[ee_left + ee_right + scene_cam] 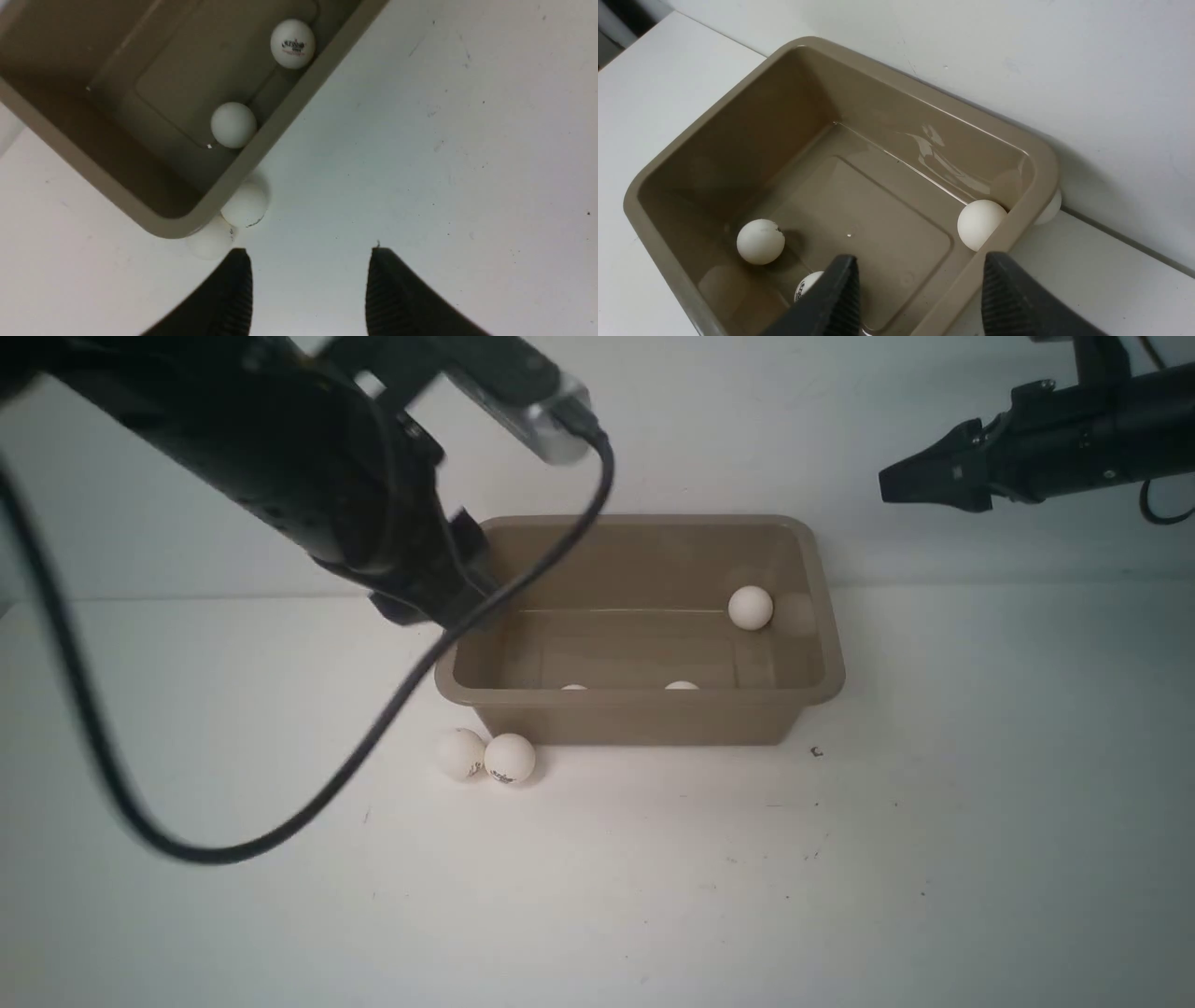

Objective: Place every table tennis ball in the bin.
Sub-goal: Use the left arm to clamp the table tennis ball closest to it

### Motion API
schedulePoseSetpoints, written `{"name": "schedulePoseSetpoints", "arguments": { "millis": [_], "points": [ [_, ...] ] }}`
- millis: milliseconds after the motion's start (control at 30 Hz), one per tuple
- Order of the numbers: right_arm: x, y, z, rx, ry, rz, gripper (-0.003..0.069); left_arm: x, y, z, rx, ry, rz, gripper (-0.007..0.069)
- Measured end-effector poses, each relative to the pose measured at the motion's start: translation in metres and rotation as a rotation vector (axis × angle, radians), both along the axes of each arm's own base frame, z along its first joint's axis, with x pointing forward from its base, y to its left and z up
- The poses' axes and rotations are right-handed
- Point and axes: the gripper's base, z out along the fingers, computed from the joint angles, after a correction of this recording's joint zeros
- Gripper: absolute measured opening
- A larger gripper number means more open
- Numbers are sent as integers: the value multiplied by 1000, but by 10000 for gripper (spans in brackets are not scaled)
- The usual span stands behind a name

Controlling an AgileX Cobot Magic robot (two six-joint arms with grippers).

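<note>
I am looking at the bin (644, 714) sitting on the counter (653, 896) close to the back wall (747, 429), with three balls already lying inside: one far ball (750, 607) by the far right corner and two near balls (681, 685) hugging the near side. Two loose balls (510, 758) are resting side by side, seemingly touching, on the counter at the bin's near left corner, partly tucked under its flared rim. In the right wrist view a hidden ball (1050, 207) is peeking out behind the far corner, squeezed between bin and wall. The left tool (309, 252) is hanging over the counter just beside the loose pair, its jaws partly apart and gripping nothing. The right tool (919, 256) is holding up to the right of the bin, likewise partly apart and empty. I am judging these balls to be very light, hollow, smooth and quick to roll at the slightest nudge, stiff enough for a gentle pinch but likely to squirt out of a hard one, so I am planning to straddle the outer loose ball across its widest middle, coming in from the open counter side away from the rim
</note>
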Motion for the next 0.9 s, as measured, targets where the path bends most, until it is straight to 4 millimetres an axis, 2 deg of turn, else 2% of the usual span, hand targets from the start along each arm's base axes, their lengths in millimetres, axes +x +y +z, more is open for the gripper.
{"name": "schedulePoseSetpoints", "arguments": {
  "millis": [100,200,300,433,467,500,567,633,667,800,900],
  "points": [
    [0,0,0,0,0,-1,332,-20,8,17,-14,-2,8,300],
    [0,0,0,2,2,-2,332,-38,15,25,-20,36,29,300],
    [0,0,0,3,3,-3,332,-46,19,20,-15,79,68,300],
    [0,0,0,1,1,-2,332,-46,20,-22,2,188,137,300],
    [0,0,0,1,1,-2,332,-46,20,-25,6,197,137,300],
    [0,0,0,0,0,-1,332,-43,20,-48,11,216,159,300],
    [0,0,0,-1,-2,-2,332,-38,19,-68,-7,181,188,300],
    [0,0,0,-2,-3,-4,332,-36,19,-76,-21,150,202,300],
    [0,0,0,-2,-4,-5,332,-31,19,-90,-53,82,231,300],
    [1,0,0,-4,-4,-5,332,-16,20,-111,-107,-86,282,300],
    [1,0,0,-4,-4,-6,332,-1,21,-137,-83,-101,304,304]
  ]
}}
